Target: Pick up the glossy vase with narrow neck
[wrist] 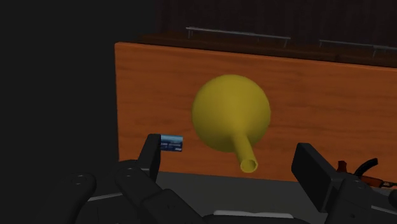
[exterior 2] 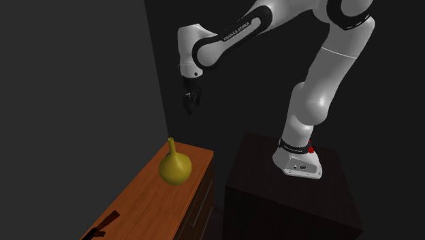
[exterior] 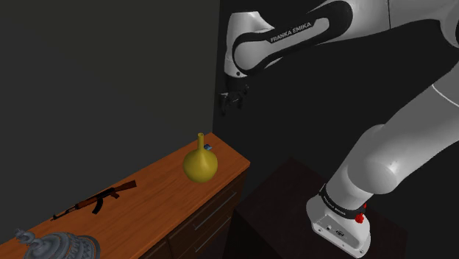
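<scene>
One yellow vase (exterior: 199, 165) stands upright near the end of the wooden counter (exterior: 162, 193), well below my claw (exterior: 231, 103), which hangs spread and empty. Its glossy round belly looks slippery, probably breakable; I'd pinch the narrow neck, gently.

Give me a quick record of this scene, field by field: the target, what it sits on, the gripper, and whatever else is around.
target: yellow vase, round body, narrow neck, upright
support: wooden dresser top, with the vase near the end closest to the stand
gripper: gripper open, in the air above the vase, holding nothing
beside the vase: small blue card
farther along the top: rifle, grey ornate object
task status: vase not yet grasped
</scene>
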You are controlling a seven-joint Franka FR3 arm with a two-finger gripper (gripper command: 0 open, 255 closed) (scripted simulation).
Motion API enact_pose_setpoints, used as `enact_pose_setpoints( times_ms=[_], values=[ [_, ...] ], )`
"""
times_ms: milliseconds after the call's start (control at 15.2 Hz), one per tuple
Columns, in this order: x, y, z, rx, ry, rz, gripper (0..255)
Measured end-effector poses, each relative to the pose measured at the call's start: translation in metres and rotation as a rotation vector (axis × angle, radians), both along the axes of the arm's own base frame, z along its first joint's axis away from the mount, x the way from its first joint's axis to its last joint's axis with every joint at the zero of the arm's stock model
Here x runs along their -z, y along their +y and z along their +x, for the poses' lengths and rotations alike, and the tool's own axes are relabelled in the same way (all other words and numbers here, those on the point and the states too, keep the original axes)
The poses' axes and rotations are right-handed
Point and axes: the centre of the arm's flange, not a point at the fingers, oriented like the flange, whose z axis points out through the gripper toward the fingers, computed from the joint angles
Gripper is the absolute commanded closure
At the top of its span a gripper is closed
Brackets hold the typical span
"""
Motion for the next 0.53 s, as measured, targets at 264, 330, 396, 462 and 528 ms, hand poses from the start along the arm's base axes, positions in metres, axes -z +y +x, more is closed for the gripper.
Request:
enact_pose_setpoints(
  times_ms=[264,330,396,462,528],
  values=[
    [0.034,0.018,0.031,0.005,0.002,0.004,0],
    [0.043,0.023,0.04,0.006,0.003,0.005,0],
    [0.056,0.027,0.047,0.007,0.005,0.006,0],
    [0.066,0.028,0.056,0.008,0.006,0.008,0],
    [0.075,0.033,0.063,0.01,0.006,0.009,0]
  ],
)
